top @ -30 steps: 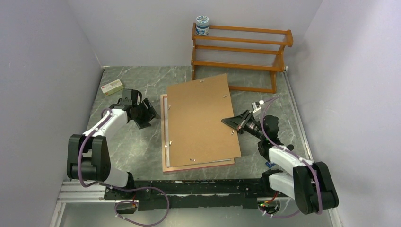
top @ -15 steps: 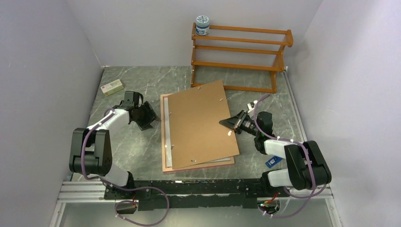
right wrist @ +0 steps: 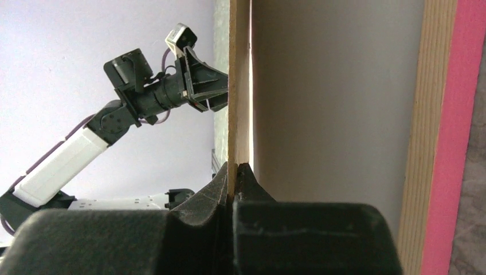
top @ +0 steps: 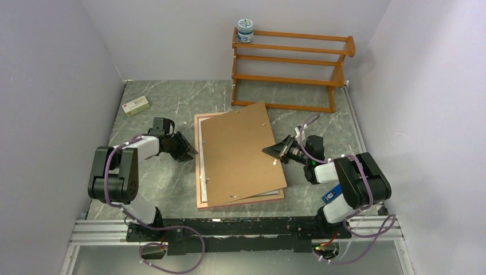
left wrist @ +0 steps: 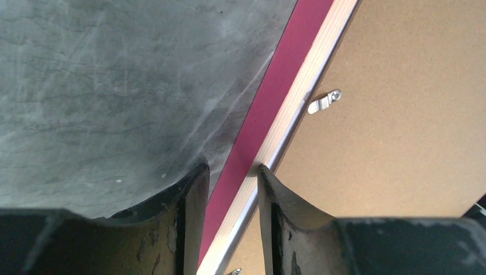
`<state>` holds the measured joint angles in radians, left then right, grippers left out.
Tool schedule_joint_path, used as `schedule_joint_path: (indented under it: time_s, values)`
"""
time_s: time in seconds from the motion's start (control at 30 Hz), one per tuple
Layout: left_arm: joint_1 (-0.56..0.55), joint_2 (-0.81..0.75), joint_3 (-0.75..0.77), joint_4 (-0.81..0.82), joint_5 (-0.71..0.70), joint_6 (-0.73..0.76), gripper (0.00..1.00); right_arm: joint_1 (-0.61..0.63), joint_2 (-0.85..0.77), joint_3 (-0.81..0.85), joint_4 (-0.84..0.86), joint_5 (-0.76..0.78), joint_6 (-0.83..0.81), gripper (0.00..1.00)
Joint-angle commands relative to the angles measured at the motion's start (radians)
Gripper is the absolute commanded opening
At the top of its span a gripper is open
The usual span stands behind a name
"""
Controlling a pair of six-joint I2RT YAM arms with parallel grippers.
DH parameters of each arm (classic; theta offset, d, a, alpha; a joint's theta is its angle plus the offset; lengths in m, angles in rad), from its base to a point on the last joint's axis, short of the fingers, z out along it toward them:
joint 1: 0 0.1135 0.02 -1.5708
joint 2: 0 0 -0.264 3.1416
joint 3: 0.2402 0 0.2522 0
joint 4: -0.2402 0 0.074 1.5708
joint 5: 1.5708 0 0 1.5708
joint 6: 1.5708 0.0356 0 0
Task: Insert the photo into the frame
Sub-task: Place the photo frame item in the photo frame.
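The right wrist view shows the right claw (right wrist: 235,165) pinching the thin brown fibreboard panel (right wrist: 239,86). The left claw (left wrist: 232,167) stands half-open astride the pink-faced wooden frame (left wrist: 268,97), with an orange-brown wooden rack (top: 289,63) behind.

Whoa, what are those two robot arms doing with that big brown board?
The right claw is pinching the edge of the brown backing board, which lies skewed and lifted a little over the pink frame. The left claw has its fingers on either side of the frame's left rail; whether it grips it is unclear. The photo isn't visible.
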<state>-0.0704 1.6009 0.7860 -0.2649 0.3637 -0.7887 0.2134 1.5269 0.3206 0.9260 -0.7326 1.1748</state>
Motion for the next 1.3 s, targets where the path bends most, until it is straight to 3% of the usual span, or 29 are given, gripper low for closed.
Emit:
schedule_joint_path:
  time_s: [0.0,0.37,0.8,1.07,1.27]
  values:
    - [0.011,0.004,-0.029,0.061,0.058,-0.019,0.41,0.013,0.039,0.039,0.213,-0.005,0.037,0.0]
    - [0.024,0.011,-0.039,0.072,0.084,-0.018,0.37,0.043,0.124,0.0,0.448,0.057,0.051,0.0]
    - [0.027,0.016,-0.041,0.077,0.098,-0.016,0.33,0.055,0.239,0.009,0.529,0.065,0.079,0.0]
    - [0.029,0.021,-0.035,0.078,0.1,-0.015,0.32,0.064,0.188,0.042,0.284,0.053,0.064,0.0]
    - [0.029,0.028,-0.028,0.077,0.107,-0.009,0.31,0.064,0.179,0.055,0.214,0.045,0.072,0.0]
